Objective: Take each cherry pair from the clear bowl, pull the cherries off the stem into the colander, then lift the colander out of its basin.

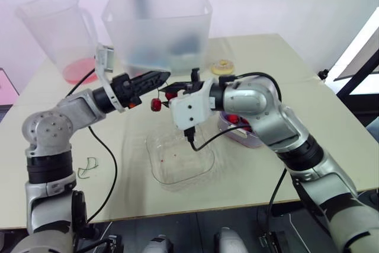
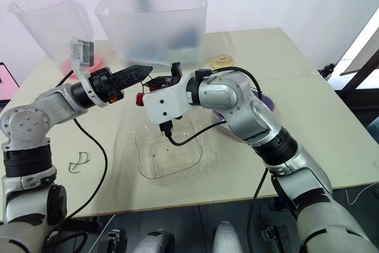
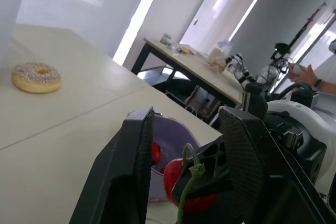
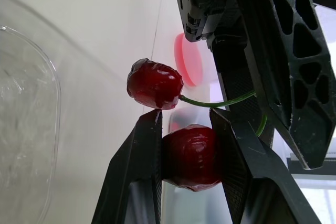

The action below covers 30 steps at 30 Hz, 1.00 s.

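right hand clenched on one cherry of a pair | second cherry hangs free on the stem | left hand released, spread either side of the stem | pair in the air over the table, above the clear bowl's far rim | colander beside the bowl, red cherries in it

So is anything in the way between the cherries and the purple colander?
Nothing on the table. The right gripper holds the cherry pair above the clear bowl, and the colander sits right beside that bowl. Only the robot's right arm reaches over it.
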{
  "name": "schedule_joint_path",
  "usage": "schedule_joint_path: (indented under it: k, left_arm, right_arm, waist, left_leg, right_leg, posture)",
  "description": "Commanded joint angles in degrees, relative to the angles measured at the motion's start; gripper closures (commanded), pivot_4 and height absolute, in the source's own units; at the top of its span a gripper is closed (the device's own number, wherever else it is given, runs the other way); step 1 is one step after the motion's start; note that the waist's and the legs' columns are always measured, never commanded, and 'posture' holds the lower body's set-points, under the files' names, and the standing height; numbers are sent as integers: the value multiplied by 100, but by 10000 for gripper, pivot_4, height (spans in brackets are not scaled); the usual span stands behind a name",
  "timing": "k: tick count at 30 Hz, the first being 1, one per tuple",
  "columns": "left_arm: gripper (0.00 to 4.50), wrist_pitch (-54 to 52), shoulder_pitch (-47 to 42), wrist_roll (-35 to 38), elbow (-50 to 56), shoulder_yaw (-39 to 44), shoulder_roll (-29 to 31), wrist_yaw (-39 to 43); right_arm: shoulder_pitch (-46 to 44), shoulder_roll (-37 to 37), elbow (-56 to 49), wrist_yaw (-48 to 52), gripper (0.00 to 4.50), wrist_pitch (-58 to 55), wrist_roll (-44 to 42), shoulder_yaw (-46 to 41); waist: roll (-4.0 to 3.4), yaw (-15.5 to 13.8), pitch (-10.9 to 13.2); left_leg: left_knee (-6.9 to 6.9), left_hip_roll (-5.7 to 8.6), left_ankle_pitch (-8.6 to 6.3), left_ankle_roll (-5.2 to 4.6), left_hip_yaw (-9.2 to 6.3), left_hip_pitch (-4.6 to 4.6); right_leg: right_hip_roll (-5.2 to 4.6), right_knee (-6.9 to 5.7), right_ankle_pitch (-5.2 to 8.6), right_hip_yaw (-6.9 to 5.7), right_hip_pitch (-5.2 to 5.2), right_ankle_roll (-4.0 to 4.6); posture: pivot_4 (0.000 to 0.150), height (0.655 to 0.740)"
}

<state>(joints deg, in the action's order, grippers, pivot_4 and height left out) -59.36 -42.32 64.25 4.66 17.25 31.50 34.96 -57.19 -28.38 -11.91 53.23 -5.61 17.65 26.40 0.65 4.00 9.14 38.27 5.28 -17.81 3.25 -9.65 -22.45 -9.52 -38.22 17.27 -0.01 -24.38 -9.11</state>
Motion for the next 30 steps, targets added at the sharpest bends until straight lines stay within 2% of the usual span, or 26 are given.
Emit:
schedule_joint_path:
  k: [1,2,3,4,7,8,15,18,20,22,25,28,30]
  left_arm:
    - [24063,108,7,28,141,99,74,67]
    - [24063,101,4,31,130,91,84,92]
    - [28262,98,2,32,125,88,90,102]
    - [29529,100,-7,25,110,82,94,112]
    - [43204,84,-9,35,113,87,106,124]
    - [44580,76,-2,39,123,91,115,127]
    - [44580,68,-30,40,67,108,151,142]
    - [45000,100,-77,-9,-2,84,163,172]
    - [45000,156,-125,-74,-61,78,179,184]
    - [45000,207,-229,-77,-163,150,193,136]
    - [45000,234,-325,-51,-242,221,275,219]
    - [45000,210,-359,-71,-312,159,398,455]
    - [45000,119,-373,-62,-315,43,518,758]
  right_arm:
    - [-128,61,-177,4,31245,-10,-24,-197]
    - [-130,72,-188,22,31245,-27,-33,-195]
    - [-139,76,-188,28,31245,-24,-32,-197]
    - [-151,80,-173,28,31245,-14,-29,-198]
    - [-170,88,-173,28,31245,-43,-14,-215]
    - [-164,90,-198,32,31245,-70,-10,-220]
    - [-162,67,-247,39,31245,-224,20,-249]
    - [-136,86,-304,113,21895,-415,-125,-326]
    - [-99,67,-402,234,11241,-613,-300,-414]
    - [-11,-3,-658,614,1413,-1226,-895,-686]
    - [79,-168,-1019,996,640,-1971,-1702,-1165]
    - [-56,-421,-1118,1230,640,-3286,-2608,-1817]
    - [-315,-106,-947,907,640,-4436,-3508,-2646]
  waist:
    - [0,0,0]
    - [0,0,0]
    - [0,-1,0]
    - [0,-2,0]
    - [0,0,0]
    - [0,0,0]
    - [0,0,0]
    - [0,0,0]
    - [0,-2,0]
    - [0,-9,0]
    - [0,-10,0]
    - [0,-10,0]
    - [0,4,0]
  left_leg:
    - [0,0,0,0,0,0]
    - [0,0,0,0,0,0]
    - [0,0,0,0,0,0]
    - [0,0,0,0,0,0]
    - [0,0,0,0,0,0]
    - [0,0,0,0,0,0]
    - [0,0,0,0,-1,0]
    - [0,0,0,0,-1,0]
    - [0,0,0,0,-1,0]
    - [1,0,0,0,-1,0]
    - [1,0,0,0,-4,0]
    - [1,0,0,0,-5,0]
    - [0,0,0,0,-5,1]
  right_leg:
    - [0,0,0,0,0,0]
    - [0,0,0,0,0,0]
    - [0,0,0,0,0,0]
    - [0,0,0,0,0,0]
    - [0,0,0,0,0,0]
    - [0,0,0,0,0,0]
    - [-1,0,0,0,0,0]
    - [0,0,0,0,0,0]
    - [-1,0,0,0,0,0]
    - [-1,0,0,0,0,0]
    - [-2,0,0,0,3,0]
    - [-2,0,0,0,5,0]
    - [-2,1,0,0,5,0]
  posture:
    - [1500,7400]
    - [1500,7400]
    - [1500,7400]
    - [1500,7400]
    - [1500,7400]
    - [1500,7400]
    - [1500,7400]
    - [1500,7400]
    - [1500,7400]
    - [1500,7400]
    - [1500,7400]
    - [1500,7400]
    - [1500,7400]
